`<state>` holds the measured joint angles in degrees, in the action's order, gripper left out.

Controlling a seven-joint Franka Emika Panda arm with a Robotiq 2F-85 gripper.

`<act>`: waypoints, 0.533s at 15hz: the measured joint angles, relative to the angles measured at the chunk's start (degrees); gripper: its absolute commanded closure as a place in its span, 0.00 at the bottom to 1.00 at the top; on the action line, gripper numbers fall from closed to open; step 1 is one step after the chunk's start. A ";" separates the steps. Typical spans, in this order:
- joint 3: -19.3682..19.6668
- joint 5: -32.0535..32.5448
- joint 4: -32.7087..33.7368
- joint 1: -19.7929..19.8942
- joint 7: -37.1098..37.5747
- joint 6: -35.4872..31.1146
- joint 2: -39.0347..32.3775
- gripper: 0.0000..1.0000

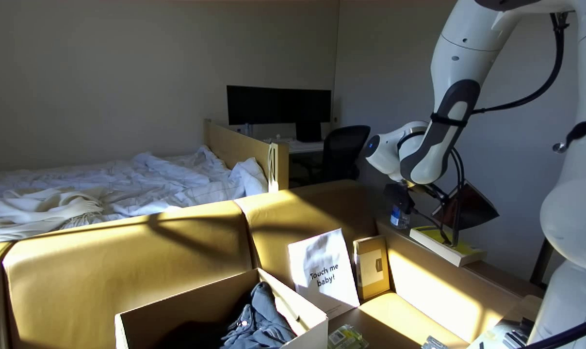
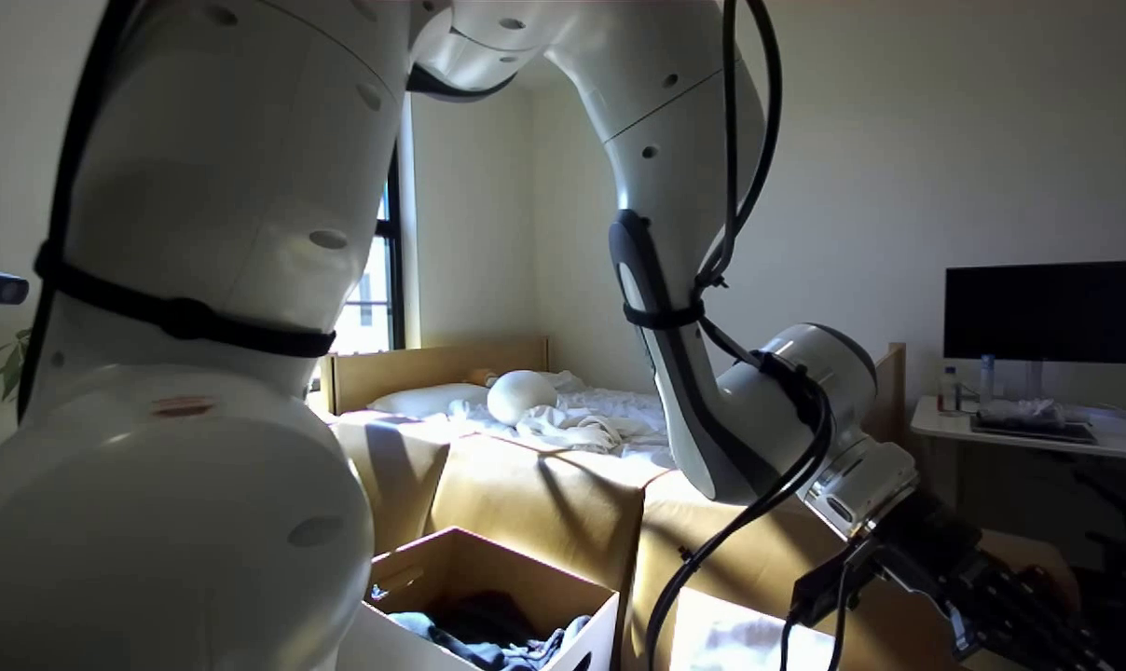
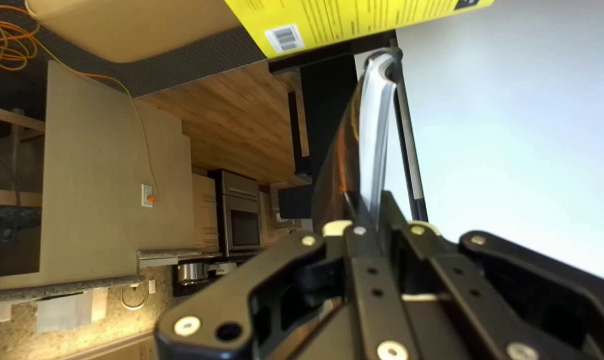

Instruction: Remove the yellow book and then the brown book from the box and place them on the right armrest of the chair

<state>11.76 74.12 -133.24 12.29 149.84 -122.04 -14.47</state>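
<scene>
My gripper (image 1: 439, 195) is shut on the brown book (image 1: 469, 206), holding it tilted above the right armrest (image 1: 431, 286). The yellow book (image 1: 448, 247) lies flat on top of that armrest, below the brown book. In the wrist view, the gripper fingers (image 3: 377, 212) pinch the brown book, whose white page edge (image 3: 375, 115) faces the camera. The yellow book (image 3: 342, 22) shows at the top, apart from it. The open box (image 1: 210, 295) stands on the seat with dark cloth inside. In an exterior view, the gripper (image 2: 1071, 638) points down right; the books are not clearly visible there.
A water bottle (image 1: 399, 217) stands on the armrest beside the yellow book. A white printed sheet (image 1: 322, 276) and a tan framed item (image 1: 372, 266) lean on the chair back (image 1: 128, 261). A green packet (image 1: 346, 337) lies beside the box. The bed (image 1: 128, 179) is behind.
</scene>
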 measured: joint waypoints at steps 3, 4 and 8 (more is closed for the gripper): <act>-0.12 0.00 1.84 -0.01 -0.29 2.12 -0.19 0.98; -0.29 0.00 1.93 -0.02 -0.32 2.23 -0.43 0.98; -1.06 0.00 2.04 -0.32 -0.32 2.16 -2.98 0.98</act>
<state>10.70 74.12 -131.20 11.97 149.52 -119.87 -17.44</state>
